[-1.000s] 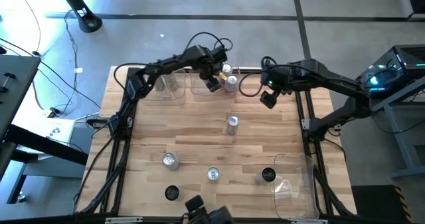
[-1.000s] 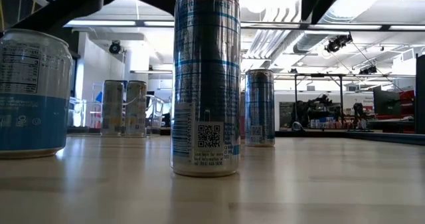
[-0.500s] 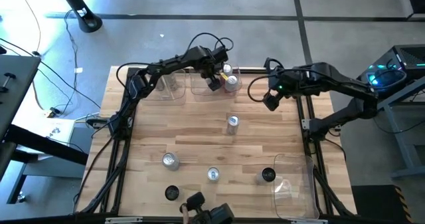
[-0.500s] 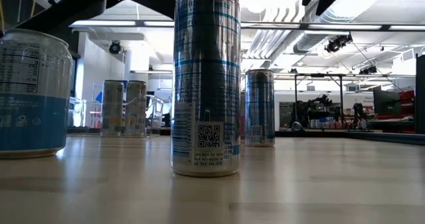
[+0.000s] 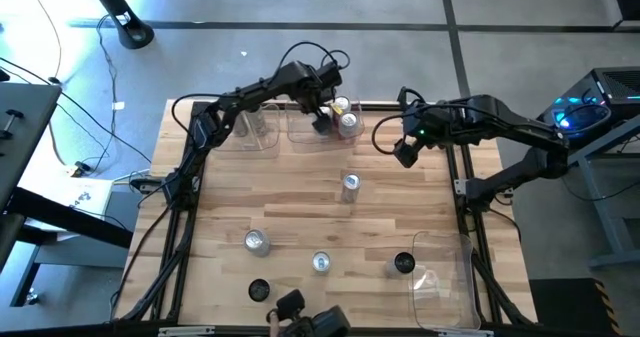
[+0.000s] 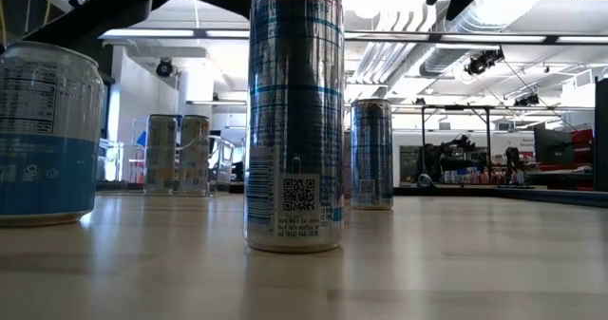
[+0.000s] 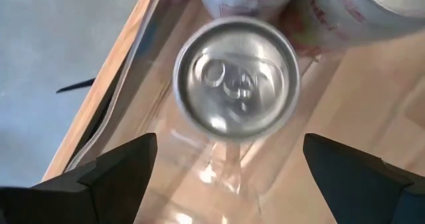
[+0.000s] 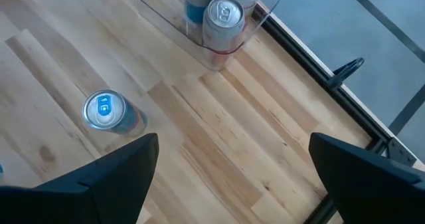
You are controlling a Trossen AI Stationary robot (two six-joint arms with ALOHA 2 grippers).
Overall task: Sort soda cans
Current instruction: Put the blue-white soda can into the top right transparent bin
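Note:
My left gripper (image 5: 322, 120) hangs open over a clear bin (image 5: 305, 135) at the table's far edge. Straight below it a silver soda can (image 7: 236, 78) stands upright on the bin's floor, apart from both fingers. Two pink-lettered cans (image 5: 346, 117) stand beside it in the same bin. My right gripper (image 5: 405, 153) is open in the air over the far right of the table, holding nothing. More cans stand on the wood: one mid-table (image 5: 349, 185) and several near the front edge (image 5: 320, 263).
A second clear bin (image 5: 255, 127) stands at the far left and a third (image 5: 445, 277) at the near right corner. A dark can (image 5: 403, 265) stands just left of that one. Bare wood lies between the mid-table can and the front row.
My left gripper has risen a little above the silver can, which stays standing in the far bin. My right arm has barely moved, apart from a small roll of its wrist.

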